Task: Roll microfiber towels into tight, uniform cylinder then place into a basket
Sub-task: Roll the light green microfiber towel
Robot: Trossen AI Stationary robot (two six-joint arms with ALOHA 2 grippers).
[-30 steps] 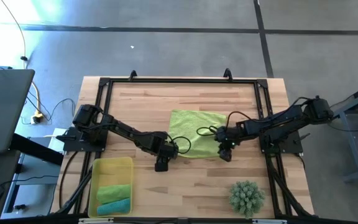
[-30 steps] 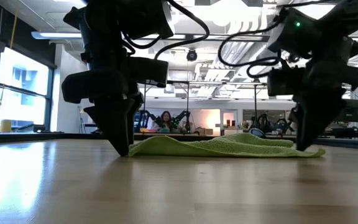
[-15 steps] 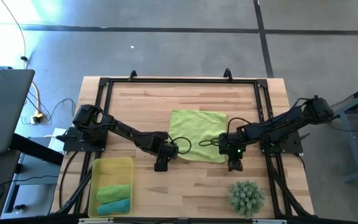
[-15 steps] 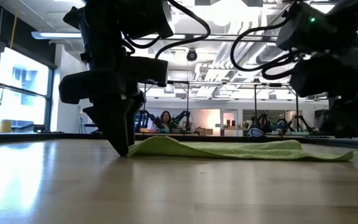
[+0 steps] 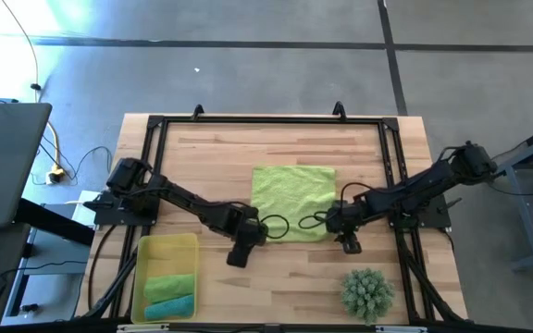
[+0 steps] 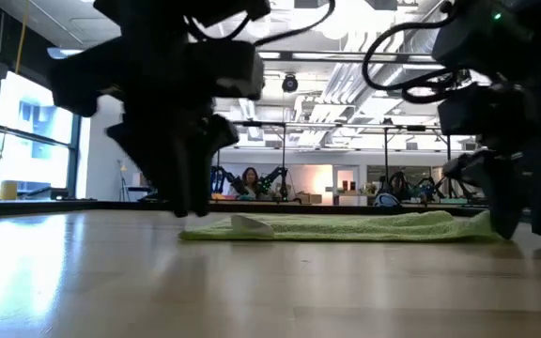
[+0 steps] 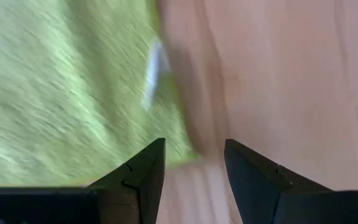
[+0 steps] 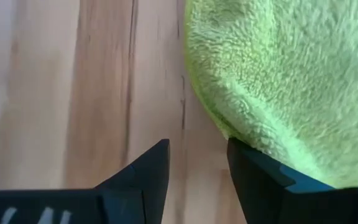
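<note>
A lime green microfiber towel (image 5: 292,199) lies spread flat on the wooden table, a white tag (image 7: 155,68) at its near left corner. My left gripper (image 5: 237,257) hangs open just off that corner, with the corner's tip (image 7: 185,152) showing between its fingers. My right gripper (image 5: 349,245) stands open at the near right corner (image 8: 229,127), its fingers down by the table top. The yellow basket (image 5: 139,277) at the near left holds a rolled green towel (image 5: 169,287) and a rolled teal one (image 5: 169,306).
A spiky green ball-shaped plant (image 5: 368,292) sits near the table's front right, close to my right gripper. A black frame (image 5: 266,120) runs around the work area. Bare wood lies between the towel and the basket.
My right gripper has gone toward the table's right and near edges while rolling, and the towel's near right corner went with it: the bunched towel now lies spread flat. My left gripper has drawn a little toward the near edge, risen and rolled, coming off the near left corner.
</note>
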